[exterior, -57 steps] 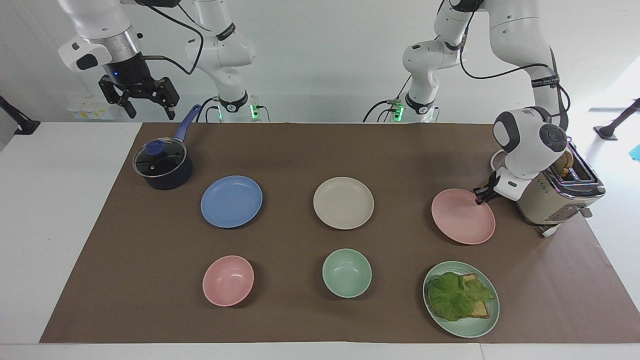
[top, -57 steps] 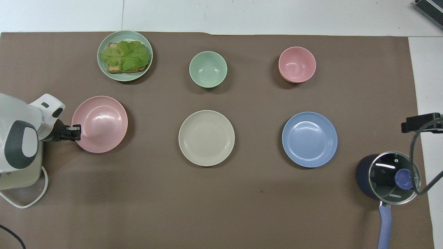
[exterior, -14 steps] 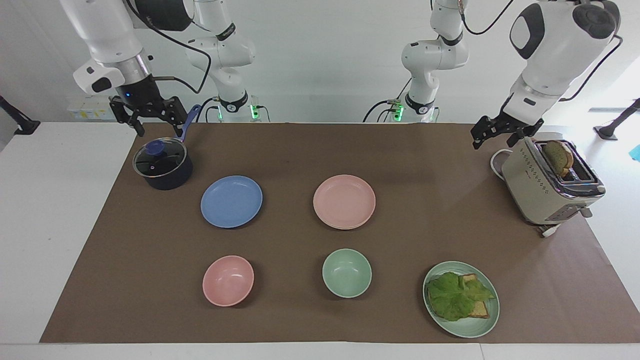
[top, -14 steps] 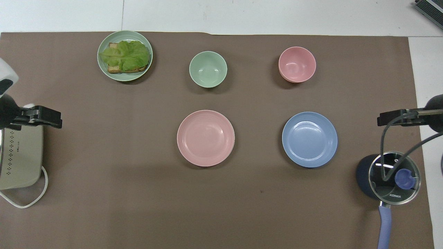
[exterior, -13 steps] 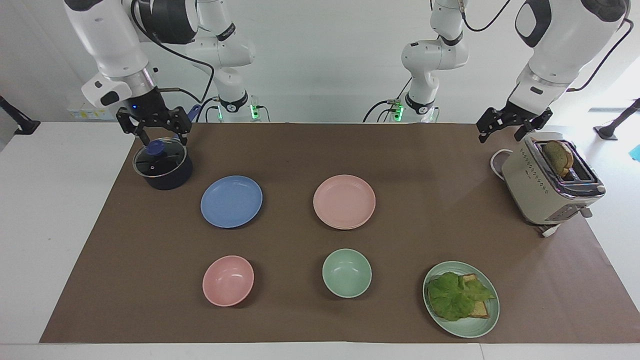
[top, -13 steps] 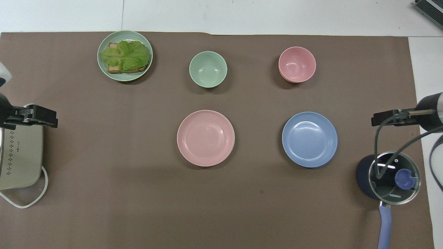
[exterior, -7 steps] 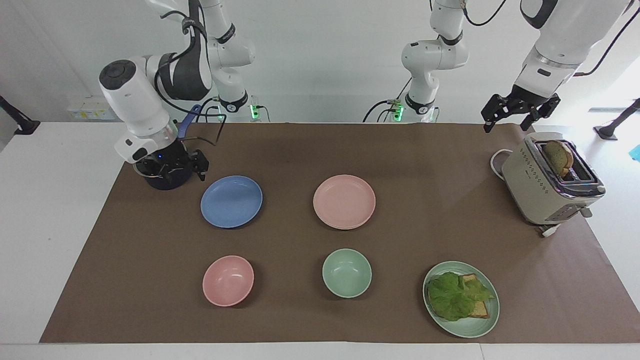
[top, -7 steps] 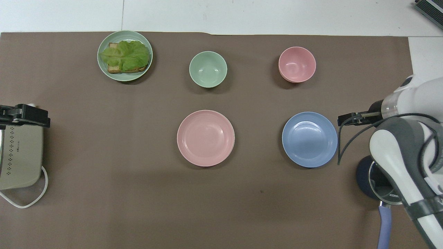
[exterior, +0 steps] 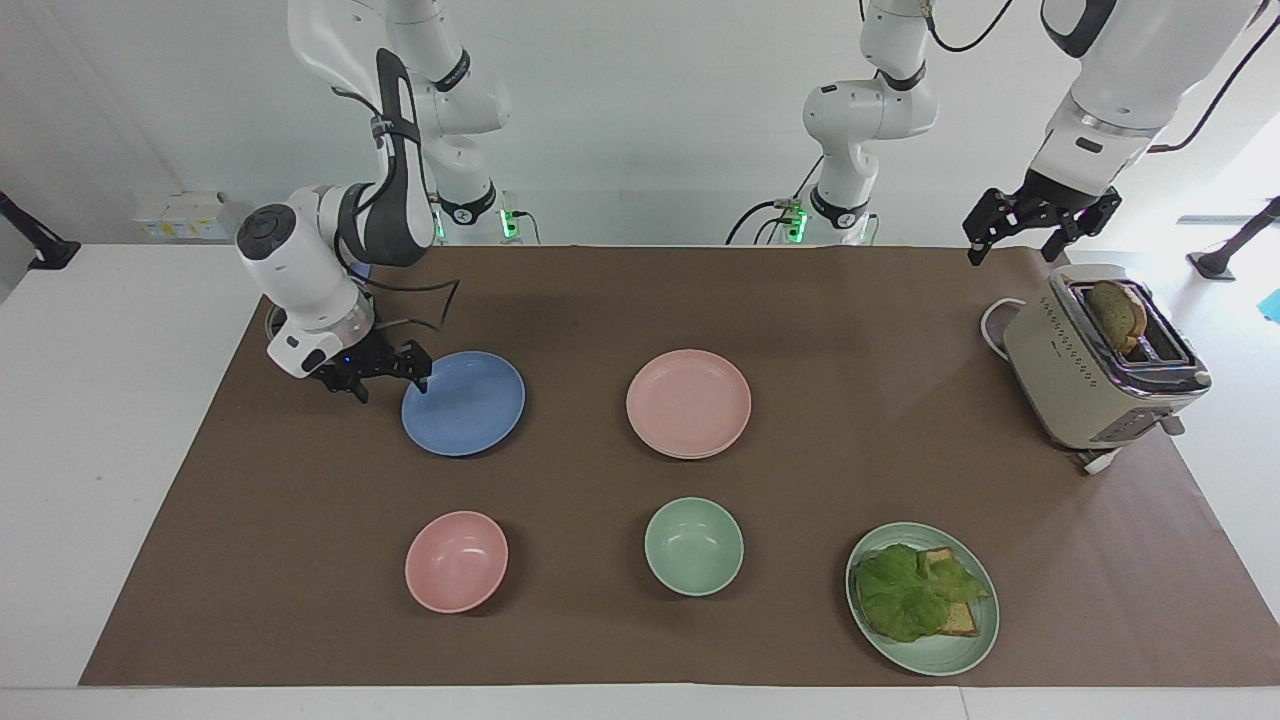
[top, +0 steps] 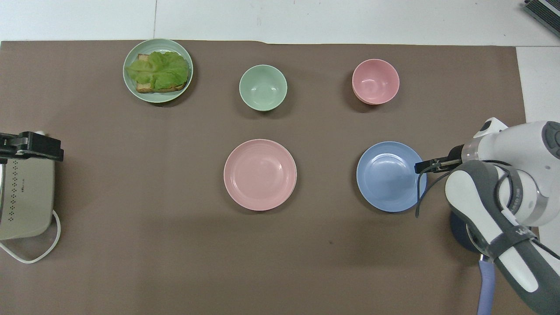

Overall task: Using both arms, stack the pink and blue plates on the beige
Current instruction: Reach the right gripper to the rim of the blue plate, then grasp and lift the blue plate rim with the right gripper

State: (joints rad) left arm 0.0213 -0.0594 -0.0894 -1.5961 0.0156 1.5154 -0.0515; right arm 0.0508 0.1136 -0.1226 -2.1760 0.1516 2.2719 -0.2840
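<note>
The right hand (exterior: pixel 385 372), fingers spread wide, sat low at the blue plate (exterior: pixel 463 403)'s rim, empty. The pink plate (exterior: pixel 688 403) lay mid-surface, hiding the beige. Next: pinch the rim, lift, carry across. The left hand (exterior: pixel 1040 222) waited open over the toaster (exterior: pixel 1095 370).

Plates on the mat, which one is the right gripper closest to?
The blue plate. The open right gripper sits at its rim; the pink plate and the green plate with lettuce lie farther toward the left arm's end.

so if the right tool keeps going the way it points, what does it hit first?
Most likely the blue plate: the open right tool sits low at its rim, aimed across it. Contact can't be told yet.
</note>
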